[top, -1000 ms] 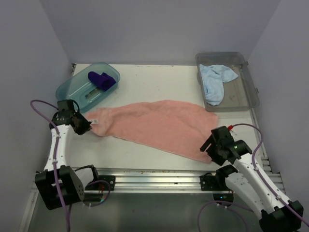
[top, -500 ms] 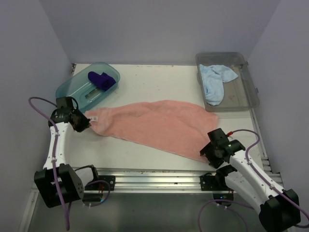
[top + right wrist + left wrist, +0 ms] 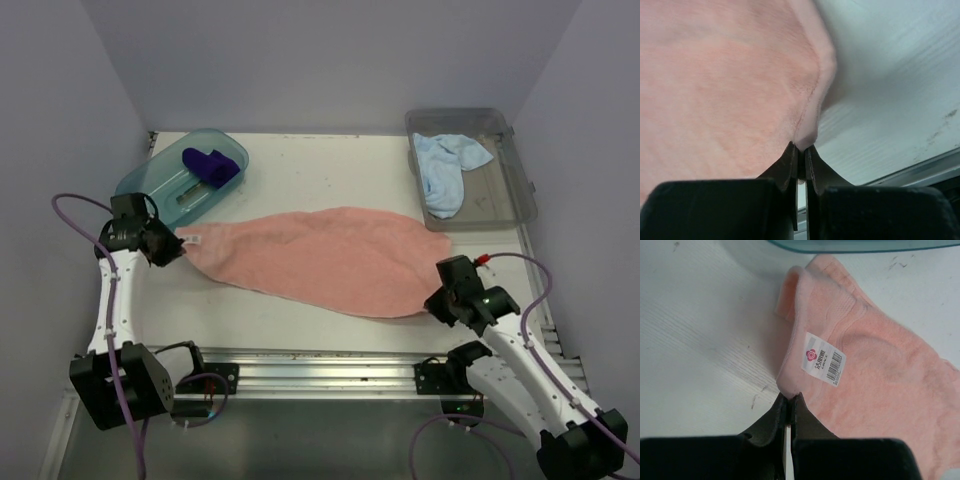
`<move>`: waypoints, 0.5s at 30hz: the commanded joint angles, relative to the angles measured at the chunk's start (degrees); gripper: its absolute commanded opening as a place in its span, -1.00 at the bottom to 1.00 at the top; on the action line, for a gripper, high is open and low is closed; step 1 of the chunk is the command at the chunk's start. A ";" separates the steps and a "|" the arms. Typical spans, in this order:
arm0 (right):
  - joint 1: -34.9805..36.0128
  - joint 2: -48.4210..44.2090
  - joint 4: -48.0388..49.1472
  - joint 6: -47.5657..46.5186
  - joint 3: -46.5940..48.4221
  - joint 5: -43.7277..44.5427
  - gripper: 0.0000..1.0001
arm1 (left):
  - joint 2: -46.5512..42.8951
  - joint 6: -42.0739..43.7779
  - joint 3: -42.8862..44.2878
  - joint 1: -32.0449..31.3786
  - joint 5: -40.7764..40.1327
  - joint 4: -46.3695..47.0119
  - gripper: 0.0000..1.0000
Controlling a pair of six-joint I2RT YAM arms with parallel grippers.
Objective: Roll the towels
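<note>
Pink towel is laid out long across the middle of the table, slanting from left-back to right-front. Both ends are pinched. The left end effector is clamped on the hem just below the label. The right end effector is clamped on the edge at the opposite end, w/ only cloth between the fingers.

So imo this is the spread/straighten step, no roll started on this one. Next move prob needs the cloth pulled flat, then both ends lifted up off the table, still gripped, w/ the towel stretched taut between them.

Purple towel sits in the teal tub, blue towel in the grey bin.

Hard to tell: whether the purple one is rolled or just bunched, and whether the pink one is one layer or doubled. Top cam barely shows the fingertips.
</note>
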 commanded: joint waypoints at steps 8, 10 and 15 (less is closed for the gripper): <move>-0.32 9.87 -5.53 -25.82 44.25 18.01 -1.00 | 0.33 1.54 27.20 0.36 2.00 -5.68 -1.00; -0.32 11.19 -6.14 -30.57 52.74 20.12 -1.00 | 0.06 -1.53 28.89 0.27 6.12 -4.01 -1.00; -0.32 13.48 -11.77 -36.82 67.37 25.83 -1.00 | -0.55 -4.26 35.56 0.27 9.22 -3.82 -1.00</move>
